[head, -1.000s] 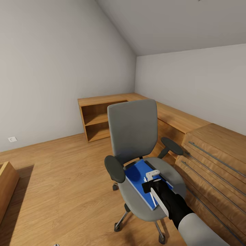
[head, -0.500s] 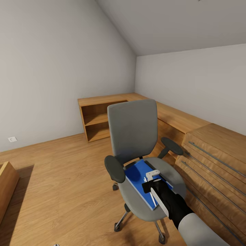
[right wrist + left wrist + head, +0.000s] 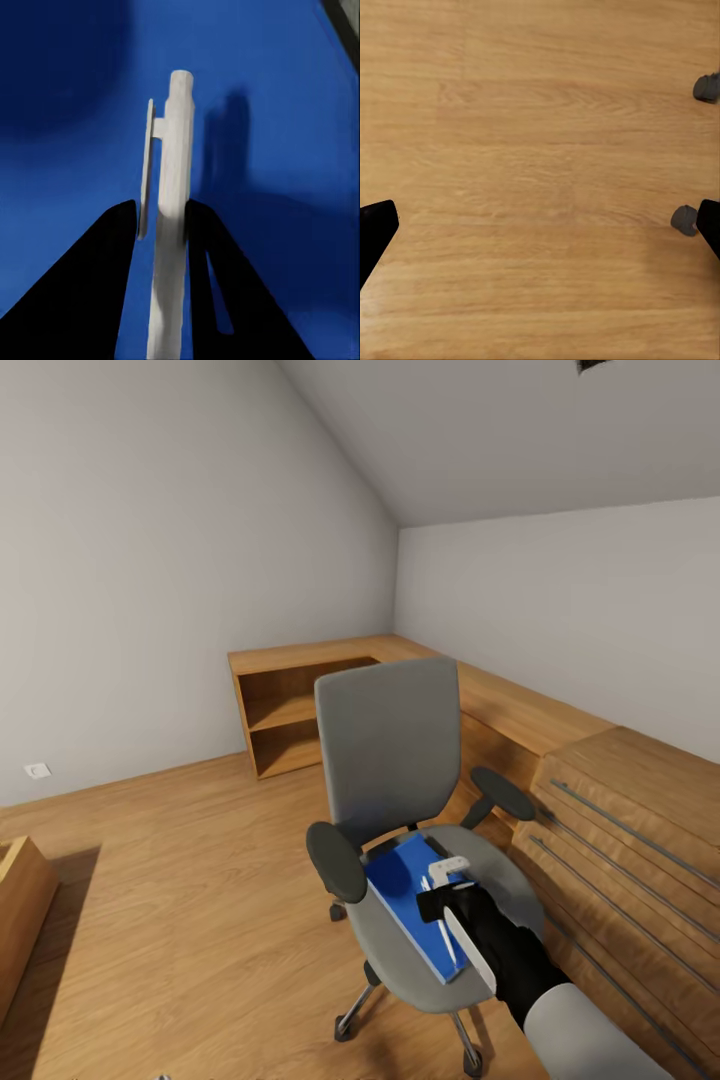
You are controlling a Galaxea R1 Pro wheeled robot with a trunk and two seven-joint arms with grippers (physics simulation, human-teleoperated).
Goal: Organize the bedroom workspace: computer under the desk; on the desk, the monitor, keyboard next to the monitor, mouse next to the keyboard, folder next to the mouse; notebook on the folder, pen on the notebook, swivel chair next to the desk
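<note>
The grey swivel chair stands on the wood floor with the blue folder lying flat on its seat. My right gripper hangs just above the folder, reaching in from the lower right. In the right wrist view its dark fingers are shut on the white pen, which points out over the folder's blue cover. My left gripper is open, its black fingertips spread wide over bare floor beside two of the chair's casters.
A light wooden drawer chest with metal rails stands close on the chair's right. Behind the chair a wooden bench runs along the wall to an open shelf unit. A wooden box edge is at the left.
The whole head view has shifted slightly, so the camera moved. The chair, the folder and my right gripper with the pen keep their places.
</note>
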